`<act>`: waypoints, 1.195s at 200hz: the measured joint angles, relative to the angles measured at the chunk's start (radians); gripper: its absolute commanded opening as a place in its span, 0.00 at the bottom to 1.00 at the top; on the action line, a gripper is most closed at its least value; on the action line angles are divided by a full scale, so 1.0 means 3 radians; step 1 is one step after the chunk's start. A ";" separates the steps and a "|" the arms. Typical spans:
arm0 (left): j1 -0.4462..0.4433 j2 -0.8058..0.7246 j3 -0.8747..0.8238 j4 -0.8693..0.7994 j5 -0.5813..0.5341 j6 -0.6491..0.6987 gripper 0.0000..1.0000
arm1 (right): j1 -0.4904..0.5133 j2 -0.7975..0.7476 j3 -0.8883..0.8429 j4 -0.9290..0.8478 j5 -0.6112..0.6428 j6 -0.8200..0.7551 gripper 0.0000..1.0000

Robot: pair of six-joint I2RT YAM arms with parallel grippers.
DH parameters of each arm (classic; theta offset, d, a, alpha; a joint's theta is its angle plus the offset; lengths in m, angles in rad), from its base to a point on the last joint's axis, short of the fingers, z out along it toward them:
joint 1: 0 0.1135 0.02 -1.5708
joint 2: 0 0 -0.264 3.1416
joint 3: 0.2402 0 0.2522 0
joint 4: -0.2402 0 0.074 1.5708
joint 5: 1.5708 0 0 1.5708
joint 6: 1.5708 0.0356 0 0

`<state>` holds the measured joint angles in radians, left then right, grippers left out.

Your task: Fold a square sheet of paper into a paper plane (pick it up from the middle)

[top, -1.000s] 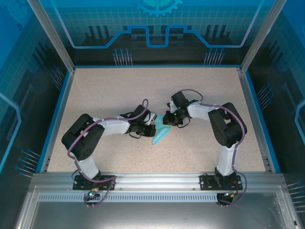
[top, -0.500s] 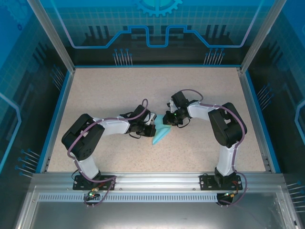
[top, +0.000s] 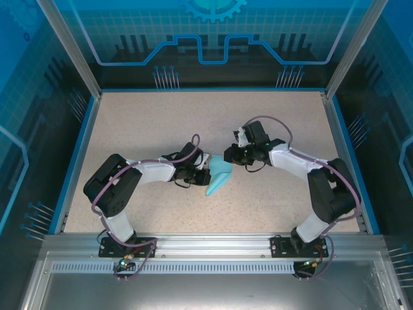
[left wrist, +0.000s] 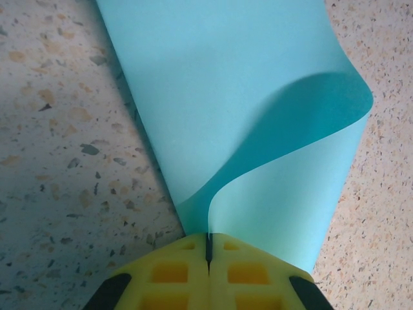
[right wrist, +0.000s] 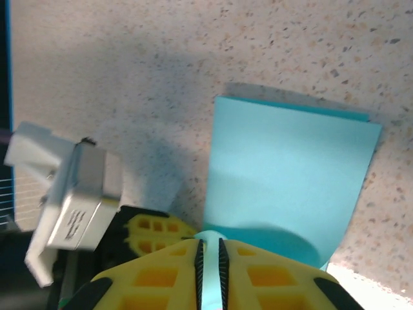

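Grips a thin cyan-blue paper sheet (left wrist: 258,97) from one side, near the middle of the speckled beige worktop (top: 142,123). Clamps one edge with the left claw (left wrist: 208,248), yellow pads pressed tight together on the paper with no gap. Holds nothing with the raised right claw (right wrist: 208,252), jaws all but closed, only a sliver of the cyan below showing between the dark pads. Appears to rest the sheet's lower layer on the worktop between the two claws, pointed tip towards the near edge in the overhead view.

Judged as partway through. Done so far: sheet doubled over and narrowed to a point at one end, so well past a flat square. Not yet a dart: no crisp centre ridge or flat wings to be made out, and in the left wrist view one layer bows up in a soft, open curl rather than lying in a pressed crease. Probably remaining: flattening that curl into a sharp fold, any further folds for the wings, then letting go.
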<state>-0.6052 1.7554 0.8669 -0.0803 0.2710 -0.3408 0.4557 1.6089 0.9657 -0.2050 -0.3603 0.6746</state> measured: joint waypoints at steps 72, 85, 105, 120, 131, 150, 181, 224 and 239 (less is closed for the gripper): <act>0.0001 0.0015 0.0000 0.0023 0.0051 -0.0001 0.00 | 0.0629 -0.0070 -0.0738 0.0685 -0.0042 0.0740 0.11; 0.0001 0.0015 0.0000 0.0023 0.0051 -0.0001 0.00 | 0.0722 -0.0067 -0.0762 0.0801 -0.0020 0.0843 0.11; 0.0001 0.0015 0.0000 0.0024 0.0053 -0.0001 0.00 | 0.0779 -0.0064 -0.0793 0.0926 0.0017 0.0960 0.11; 0.0001 0.0019 0.0000 0.0029 0.0065 -0.0001 0.00 | 0.0779 -0.0046 -0.0796 0.0964 0.0042 0.1010 0.11; 0.0001 0.0019 0.0000 0.0032 0.0075 -0.0001 0.00 | 0.0779 -0.0018 -0.0796 0.0980 0.0043 0.1036 0.11; 0.0001 0.0025 0.0000 0.0037 0.0088 -0.0001 0.00 | 0.0779 0.0038 -0.0796 0.0988 0.0042 0.1068 0.12; 0.0001 0.0032 0.0000 0.0047 0.0112 -0.0001 0.00 | 0.0779 0.0100 -0.0795 0.0987 0.0041 0.1071 0.12; 0.0001 0.0041 0.0000 0.0060 0.0139 0.0000 0.00 | 0.0779 0.0145 -0.0795 0.0982 0.0038 0.1069 0.12; 0.0001 0.0043 0.0000 0.0060 0.0139 0.0000 0.00 | 0.0779 0.0158 -0.0795 0.0951 0.0042 0.1068 0.12</act>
<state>-0.6048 1.7683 0.8669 -0.0624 0.3126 -0.3408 0.6895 1.6562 0.7273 0.0803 -0.3477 0.9951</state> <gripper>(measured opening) 0.050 0.119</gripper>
